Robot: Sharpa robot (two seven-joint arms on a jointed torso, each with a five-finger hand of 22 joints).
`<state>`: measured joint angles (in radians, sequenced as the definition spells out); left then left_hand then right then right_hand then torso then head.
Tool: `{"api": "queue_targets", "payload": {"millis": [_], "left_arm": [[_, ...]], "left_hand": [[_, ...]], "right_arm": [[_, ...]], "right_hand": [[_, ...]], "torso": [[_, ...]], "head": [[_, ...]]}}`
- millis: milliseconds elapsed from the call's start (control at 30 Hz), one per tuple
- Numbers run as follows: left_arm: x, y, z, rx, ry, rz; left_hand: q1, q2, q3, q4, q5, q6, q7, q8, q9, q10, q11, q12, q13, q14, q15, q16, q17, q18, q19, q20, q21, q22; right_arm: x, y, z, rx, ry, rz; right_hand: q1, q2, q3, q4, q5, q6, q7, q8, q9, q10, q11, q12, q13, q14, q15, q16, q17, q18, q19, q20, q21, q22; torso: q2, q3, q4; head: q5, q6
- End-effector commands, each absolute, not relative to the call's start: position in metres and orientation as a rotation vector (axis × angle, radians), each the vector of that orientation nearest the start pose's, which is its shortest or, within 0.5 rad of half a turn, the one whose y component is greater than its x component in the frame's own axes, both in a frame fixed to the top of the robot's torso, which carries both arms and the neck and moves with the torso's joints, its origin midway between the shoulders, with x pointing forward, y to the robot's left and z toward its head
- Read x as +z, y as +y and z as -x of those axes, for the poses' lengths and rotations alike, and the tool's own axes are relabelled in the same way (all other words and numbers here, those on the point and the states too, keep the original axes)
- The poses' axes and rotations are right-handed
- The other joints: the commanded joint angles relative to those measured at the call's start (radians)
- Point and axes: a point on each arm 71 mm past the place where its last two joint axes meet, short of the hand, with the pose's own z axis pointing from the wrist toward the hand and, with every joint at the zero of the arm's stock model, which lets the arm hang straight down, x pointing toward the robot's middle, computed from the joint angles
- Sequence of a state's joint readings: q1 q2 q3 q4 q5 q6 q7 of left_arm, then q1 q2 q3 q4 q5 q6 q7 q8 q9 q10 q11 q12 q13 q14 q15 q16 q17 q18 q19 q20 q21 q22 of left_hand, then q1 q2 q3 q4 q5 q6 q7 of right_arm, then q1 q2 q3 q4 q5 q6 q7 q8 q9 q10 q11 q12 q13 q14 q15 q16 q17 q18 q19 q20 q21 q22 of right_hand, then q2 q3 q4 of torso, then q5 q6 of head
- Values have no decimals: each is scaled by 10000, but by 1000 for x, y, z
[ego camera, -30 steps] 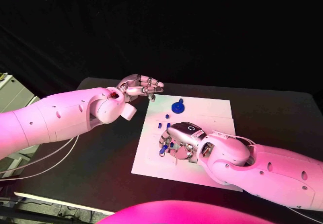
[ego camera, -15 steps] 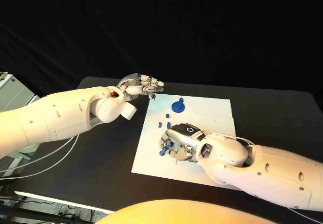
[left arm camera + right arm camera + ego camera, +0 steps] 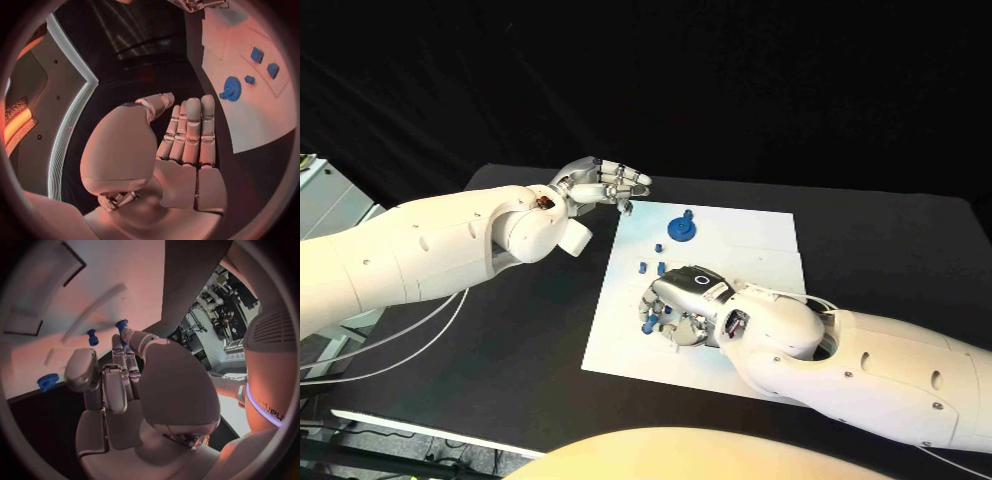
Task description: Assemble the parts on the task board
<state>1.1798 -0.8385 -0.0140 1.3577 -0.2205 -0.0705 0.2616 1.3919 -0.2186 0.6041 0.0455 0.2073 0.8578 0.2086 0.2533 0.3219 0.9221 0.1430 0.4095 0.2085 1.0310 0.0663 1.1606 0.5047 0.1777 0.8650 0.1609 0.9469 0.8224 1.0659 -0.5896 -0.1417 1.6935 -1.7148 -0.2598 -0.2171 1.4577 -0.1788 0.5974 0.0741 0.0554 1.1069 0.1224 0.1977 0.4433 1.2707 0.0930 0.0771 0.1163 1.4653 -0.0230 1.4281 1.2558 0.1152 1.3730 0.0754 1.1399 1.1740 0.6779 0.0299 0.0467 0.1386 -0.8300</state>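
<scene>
The task board [image 3: 733,235] lies flat on the black table [image 3: 877,240], and the right hand [image 3: 687,305] rests on its middle, palm down. Just at that hand's fingertips, on the side toward the left arm, a small blue part [image 3: 648,322] shows in the head view; from there it is not clear whether the fingers pinch it or only touch it. The right wrist view is closer: a blue peg [image 3: 121,325] sits right at the tip of the thumb and the neighbouring fingers [image 3: 117,347], which are drawn together round it, so the hand appears to pinch it, though the contact itself is partly hidden. That view also gives a second blue peg [image 3: 92,336] standing apart from the fingers on the white plate, and a blue knurled piece [image 3: 46,381] near the board's edge.

Beyond the right hand, farther up the board, the head view shows a few small blue pieces [image 3: 651,266] and a round blue disc [image 3: 681,229] with a stub on top.

The left hand [image 3: 600,186] hovers off the board, past its far corner, over the table. The left wrist view shows its fingers [image 3: 190,131] straight and side by side, holding nothing, with the disc [image 3: 232,89] and blue blocks [image 3: 257,54] well away from it.
</scene>
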Motion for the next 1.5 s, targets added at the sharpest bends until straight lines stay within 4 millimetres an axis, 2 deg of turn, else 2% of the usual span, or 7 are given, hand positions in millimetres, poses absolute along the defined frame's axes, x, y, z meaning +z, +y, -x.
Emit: {"api": "queue_targets", "payload": {"millis": [33,267,667,1000,1133,1367,1500], "left_arm": [[-195,241,-510,-14990,16579,9363],[-195,241,-510,-15002,16604,9361],[-195,242,-510,-14974,16639,9382],[-196,242,-510,-14963,16677,9393],[-196,243,-510,-14944,16663,9399],[-196,241,-508,-15011,16593,9363],[-196,241,-506,-15096,16516,9353]], "left_hand": [[19,86,-39,6,20,-65,-24,53,-1,-59,-13,59,14,-49,0,53,6,68,-20,12,-48,-11],[36,97,-46,1,22,-79,-22,67,0,-84,-13,88,15,-60,0,63,5,68,-16,11,-50,-10],[36,97,-46,1,22,-79,-22,67,0,-84,-13,88,15,-60,0,63,5,68,-16,11,-50,-10],[36,97,-46,1,22,-79,-22,67,0,-84,-13,88,15,-60,0,63,5,68,-16,11,-50,-10],[37,100,-54,4,20,-82,-22,77,1,-96,-11,104,16,-69,1,66,3,67,-18,12,-52,-10],[76,120,-36,-16,35,-86,-29,89,3,-104,-17,126,16,-83,-3,69,1,69,-19,9,-50,-6],[23,92,-74,14,20,-103,-21,93,1,-116,-8,147,16,-88,6,79,1,63,-24,14,-54,-5]], "right_arm": [[-252,-32,-370,8760,17476,6029],[-252,-31,-368,8924,17405,5944],[-243,-47,-368,9150,16527,5027],[-222,-87,-381,10093,16500,2149],[-212,-130,-397,10023,16980,-102],[-204,-194,-409,8988,18004,-2175],[-206,-220,-403,8307,18565,-2690]], "right_hand": [[-502,-126,-33,-14,35,-281,35,-162,-25,150,-343,-157,-58,435,46,15,-31,-176,-84,44,-85,-20],[-1207,-735,-288,115,27,-1229,-25,-738,-234,-1542,46,-134,-482,379,378,-50,-205,-57,-385,321,-783,-502],[401,-362,-3736,1343,102,-2141,-276,-1275,-603,-3777,396,770,-450,-80,650,-558,-1283,278,-1138,653,-2945,-2021],[991,-443,-4129,2148,106,-2560,-220,-1260,-693,-4033,369,1464,-409,-153,653,-585,-1407,356,-1224,647,-3419,-2293],[655,-198,-4083,2130,53,-1850,443,-859,-585,-2963,108,2349,-259,143,440,-258,-786,173,-661,469,-2428,-1453],[-1162,26,-5183,2097,47,-1209,-2,94,-239,-191,-535,5392,1916,655,-80,649,1116,-348,531,16,393,897],[-1566,468,-6286,2156,49,-1588,-163,1418,803,812,-656,12030,10318,805,-172,977,1890,-478,752,-101,1144,1656]], "torso": [[1,-3,-4],[-2,-1,-2],[-14,8,-11],[-9,-8,-11],[-1,-18,-25],[6,-68,-88],[-30,-72,-150]], "head": [[-10,-5],[-34,-7],[-84,57],[-391,273],[-843,431],[-1578,660],[-1903,601]]}}
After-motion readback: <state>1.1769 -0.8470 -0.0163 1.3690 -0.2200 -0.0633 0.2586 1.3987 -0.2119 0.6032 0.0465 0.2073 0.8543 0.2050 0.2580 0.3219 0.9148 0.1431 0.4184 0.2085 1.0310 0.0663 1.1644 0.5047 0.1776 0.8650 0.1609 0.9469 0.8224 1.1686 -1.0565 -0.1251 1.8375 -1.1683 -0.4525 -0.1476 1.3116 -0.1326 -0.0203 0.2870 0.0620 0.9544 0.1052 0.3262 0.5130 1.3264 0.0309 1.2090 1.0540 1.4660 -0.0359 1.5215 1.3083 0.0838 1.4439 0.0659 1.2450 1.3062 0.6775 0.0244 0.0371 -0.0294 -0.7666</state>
